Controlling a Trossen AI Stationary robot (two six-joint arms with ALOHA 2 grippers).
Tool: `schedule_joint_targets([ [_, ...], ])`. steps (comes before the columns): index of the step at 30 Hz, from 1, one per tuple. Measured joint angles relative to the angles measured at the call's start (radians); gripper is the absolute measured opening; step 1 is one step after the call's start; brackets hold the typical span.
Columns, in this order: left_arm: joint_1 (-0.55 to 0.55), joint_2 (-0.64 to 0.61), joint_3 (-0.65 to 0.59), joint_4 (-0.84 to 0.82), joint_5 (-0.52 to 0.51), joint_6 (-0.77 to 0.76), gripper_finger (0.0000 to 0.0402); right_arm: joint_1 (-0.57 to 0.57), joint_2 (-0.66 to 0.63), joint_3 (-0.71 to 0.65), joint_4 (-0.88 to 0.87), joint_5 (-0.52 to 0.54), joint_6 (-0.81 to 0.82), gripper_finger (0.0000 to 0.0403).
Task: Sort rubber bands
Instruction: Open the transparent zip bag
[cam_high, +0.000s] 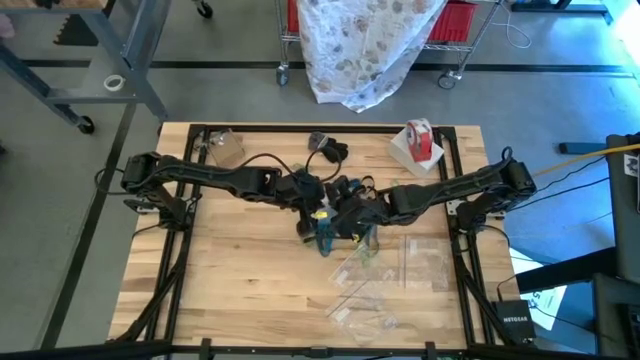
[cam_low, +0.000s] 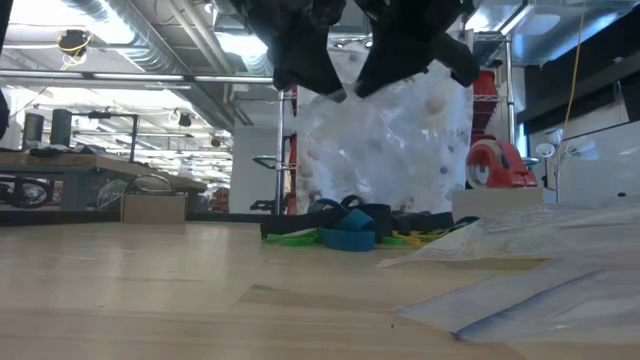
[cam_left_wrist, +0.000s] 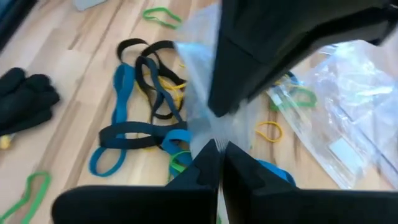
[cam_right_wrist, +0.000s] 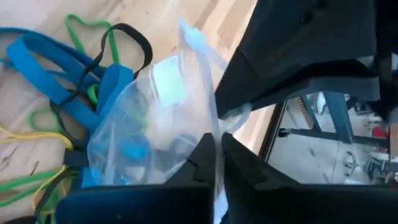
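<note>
While both fingers (cam_right_wrist: 214, 155) pinch shut, bag (cam_right_wrist: 155, 124) hangs between.

Low view: both arms cut off by top edge, only dark lower parts show. High view: grippers overlap at table centre, fingertips too small to tell apart. Bands (cam_low: 345, 228) partly hidden behind bag (cam_right_wrist: 155, 124); band count inside bag unclear. Left wrist view: other arm blurred, covers part of bag. Tape roll (cam_high: 420, 140) label unreadable.
</note>
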Motion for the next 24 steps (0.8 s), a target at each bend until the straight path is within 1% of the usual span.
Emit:
schedule_joint_targets([
  [5, 0.01, 0.0, 0.0, -0.013, -0.054, -0.027, 0.0001, 0.022, 0.0, 0.0, 0.004, -0.011, 0.086, 0.0009],
  [7, 0.015, 0.0, 0.0, -0.016, -0.068, -0.027, 0.0001, 0.028, 0.0, -0.001, 0.007, 0.004, 0.125, 0.0006],
  [12, 0.013, 0.0, 0.0, -0.029, -0.067, -0.03, 0.0001, 0.028, 0.0, -0.001, 0.028, 0.015, 0.132, 0.0001],
  [14, 0.013, 0.0, 0.0, -0.031, -0.076, -0.041, 0.0001, 0.027, 0.0, -0.001, 0.029, -0.017, 0.146, 0.0001],
  [16, 0.013, 0.0, 0.0, -0.03, -0.132, -0.046, 0.0001, 0.027, 0.0, -0.001, 0.029, -0.049, 0.185, 0.0001],
  [21, 0.013, -0.006, 0.0, -0.036, -0.328, -0.066, 0.0001, 0.026, 0.0, -0.001, 0.036, -0.098, 0.336, 0.0],
  [24, 0.002, -0.016, 0.0, -0.034, -0.406, -0.061, 0.0001, 0.026, 0.0, -0.001, 0.037, -0.104, 0.435, 0.0],
])
